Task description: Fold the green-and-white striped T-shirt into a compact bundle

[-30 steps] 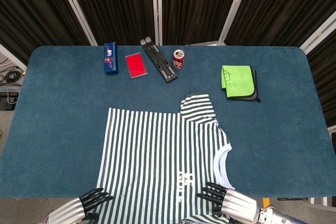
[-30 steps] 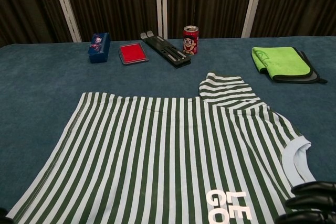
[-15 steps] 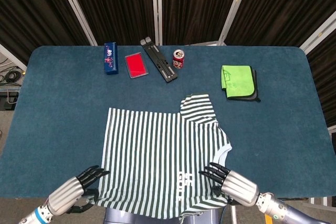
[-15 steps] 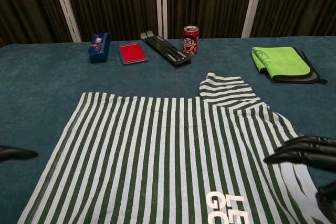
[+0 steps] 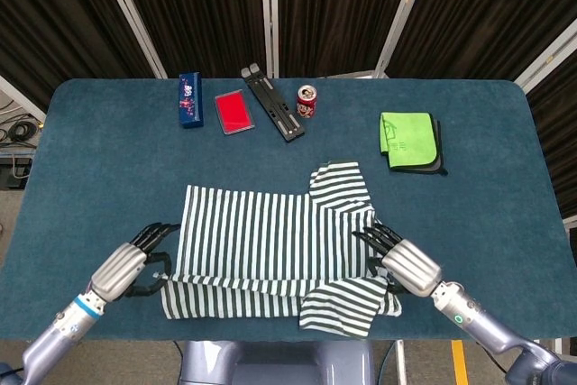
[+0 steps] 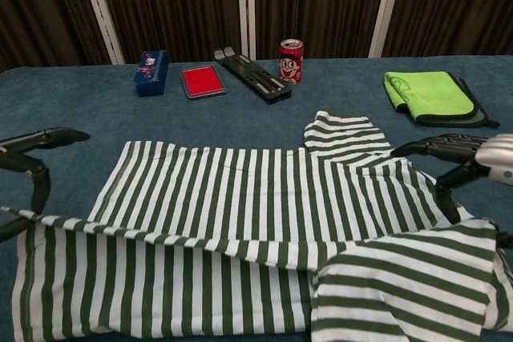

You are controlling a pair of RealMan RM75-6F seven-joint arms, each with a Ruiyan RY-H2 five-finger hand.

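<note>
The green-and-white striped T-shirt (image 5: 270, 241) lies at the middle front of the blue table (image 5: 99, 178). Its near part is doubled over into a band along the front edge, with a sleeve (image 5: 343, 308) flopped at the front right. My left hand (image 5: 126, 268) grips the shirt's left edge at the fold, fingers above and thumb below. My right hand (image 5: 406, 263) grips the right edge beside the collar. In the chest view the shirt (image 6: 256, 198) spans the foreground, with the left hand (image 6: 28, 170) and the right hand (image 6: 469, 158) at its sides.
Along the back of the table stand a blue box (image 5: 189, 99), a red flat case (image 5: 233, 112), a black folding stand (image 5: 272, 103) and a red can (image 5: 307, 101). A folded green cloth (image 5: 407, 139) lies at the back right. The table's front edge runs just below the shirt.
Both hands have moved from near the table's front edge away from me with the shirt's near part, which now lies folded over instead of hanging off.
</note>
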